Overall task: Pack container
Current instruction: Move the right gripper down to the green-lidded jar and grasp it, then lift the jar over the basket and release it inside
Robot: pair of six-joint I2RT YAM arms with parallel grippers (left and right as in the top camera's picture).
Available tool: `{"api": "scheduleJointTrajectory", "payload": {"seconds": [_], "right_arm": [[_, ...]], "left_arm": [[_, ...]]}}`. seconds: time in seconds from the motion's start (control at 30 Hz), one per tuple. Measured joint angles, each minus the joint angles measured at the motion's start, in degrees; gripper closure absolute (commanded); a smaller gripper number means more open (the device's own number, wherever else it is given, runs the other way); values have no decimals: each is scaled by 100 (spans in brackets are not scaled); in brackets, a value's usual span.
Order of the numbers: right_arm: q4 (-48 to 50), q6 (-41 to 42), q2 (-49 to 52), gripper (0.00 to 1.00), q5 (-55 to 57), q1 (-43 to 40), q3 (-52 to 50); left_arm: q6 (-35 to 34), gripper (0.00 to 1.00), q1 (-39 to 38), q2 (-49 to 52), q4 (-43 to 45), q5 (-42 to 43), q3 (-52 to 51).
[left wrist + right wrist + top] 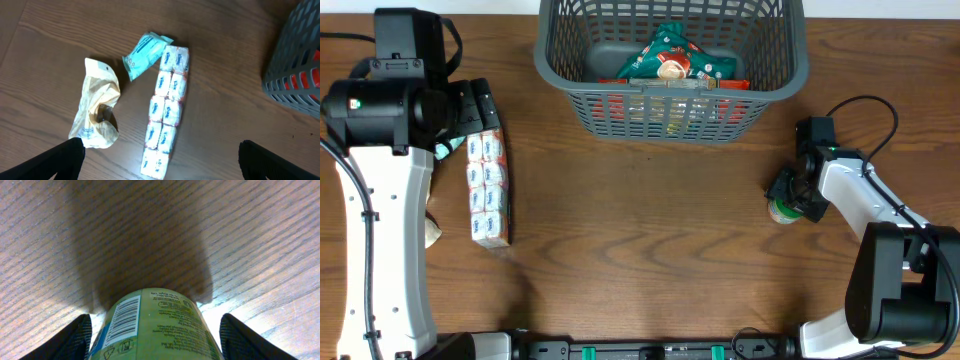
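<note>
1 item gripped: right gripper is clamping the upright green bottle, sitting right of the container, near side. Left gripper is hovering wide open, left of container.

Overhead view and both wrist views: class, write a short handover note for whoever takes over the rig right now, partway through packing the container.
Left hand: open, empty, above the tissue strip.
Right hand: closed round the green-labelled bottle at the right of the table; whether it is lifted is unclear.
Container: far centre, holds a green snack bag over red packets.
Done: those items are packed.
Left: the bottle, then the tissue strip, teal packet and crumpled cream bag on the left side.
</note>
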Motion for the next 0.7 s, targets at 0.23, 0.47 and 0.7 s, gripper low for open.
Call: {"api": "scheduleJointTrajectory", "payload": {"seconds": [0.23,0.47,0.7], "right_arm": [[-669,-140,0,99,24,0,1019],[-1482,-249,-42,99,549,0,2981],[-1954,-295,-90,99,1366,0,4859]], "left_arm": [[0,1,0,0,0,2,0],[0,1,0,0,0,2,0],[0,2,0,0,0,0,0]]}}
